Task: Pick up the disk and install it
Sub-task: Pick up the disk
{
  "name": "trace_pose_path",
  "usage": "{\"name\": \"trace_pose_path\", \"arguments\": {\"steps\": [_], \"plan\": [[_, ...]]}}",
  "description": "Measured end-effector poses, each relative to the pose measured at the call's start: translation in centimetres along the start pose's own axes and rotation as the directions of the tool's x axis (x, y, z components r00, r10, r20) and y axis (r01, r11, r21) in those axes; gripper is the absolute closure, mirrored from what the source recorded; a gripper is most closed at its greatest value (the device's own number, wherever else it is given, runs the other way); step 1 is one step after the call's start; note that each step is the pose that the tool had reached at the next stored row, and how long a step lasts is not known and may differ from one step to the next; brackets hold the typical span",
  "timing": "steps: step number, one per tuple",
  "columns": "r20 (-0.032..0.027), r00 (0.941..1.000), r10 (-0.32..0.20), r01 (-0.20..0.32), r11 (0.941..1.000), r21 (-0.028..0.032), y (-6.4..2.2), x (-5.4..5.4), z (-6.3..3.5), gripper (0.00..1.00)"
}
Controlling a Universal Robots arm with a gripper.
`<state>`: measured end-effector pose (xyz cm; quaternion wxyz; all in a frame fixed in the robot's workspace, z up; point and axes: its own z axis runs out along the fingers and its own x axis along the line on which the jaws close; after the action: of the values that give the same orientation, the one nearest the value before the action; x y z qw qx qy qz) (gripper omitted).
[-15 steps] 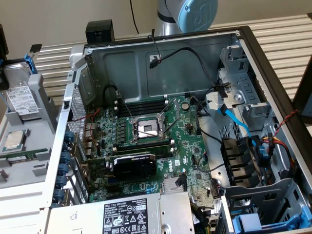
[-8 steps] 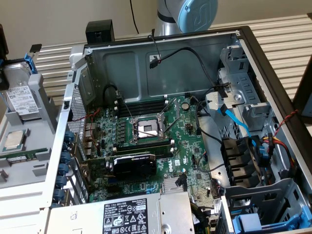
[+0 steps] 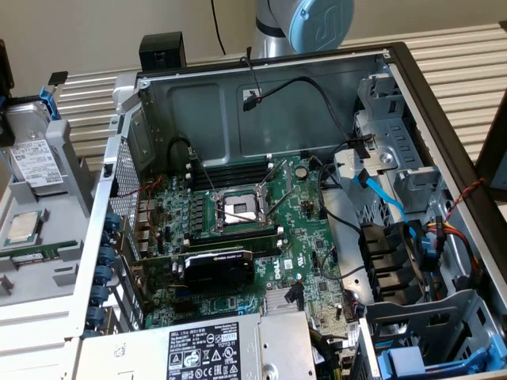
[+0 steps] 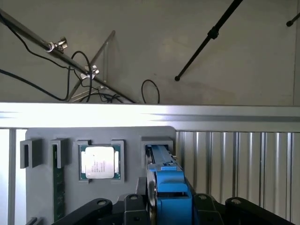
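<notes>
One step judged in hand: the pick-up. Saw the open computer case [image 3: 396, 71] across the middle and the exterior view's right, no disk fitted in it. Noted the grey tray [image 4: 131, 133] at the exterior view's left, just beside the case. Found the disk [image 4: 168, 183] standing on edge in a tray slot, blue frame outward. Found the gripper [image 4: 168, 200] pinching it, a finger against each flank, no gap seen. Spotted the processor chip [image 4: 99, 162] near, apart. Reckoned a straight pull along the slot needed, clear of its walls.
</notes>
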<state>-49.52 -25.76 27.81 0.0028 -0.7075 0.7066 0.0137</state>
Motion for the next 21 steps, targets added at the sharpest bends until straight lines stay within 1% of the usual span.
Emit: {"name": "trace_pose_path", "arguments": {"steps": [9,14,21], "plan": [[0.0,1.0,0.0,0.0,1.0,-0.0013,0.0,0.0,0.0,0.62],[0.0002,0.9999,0.013,-0.013,0.9999,-0.0011,0.0,0.01,0.01,0.62],[0.0,1.0,0.001,-0.001,1.0,-0.0013,0.0,0.0,0.02,0.62]]}}
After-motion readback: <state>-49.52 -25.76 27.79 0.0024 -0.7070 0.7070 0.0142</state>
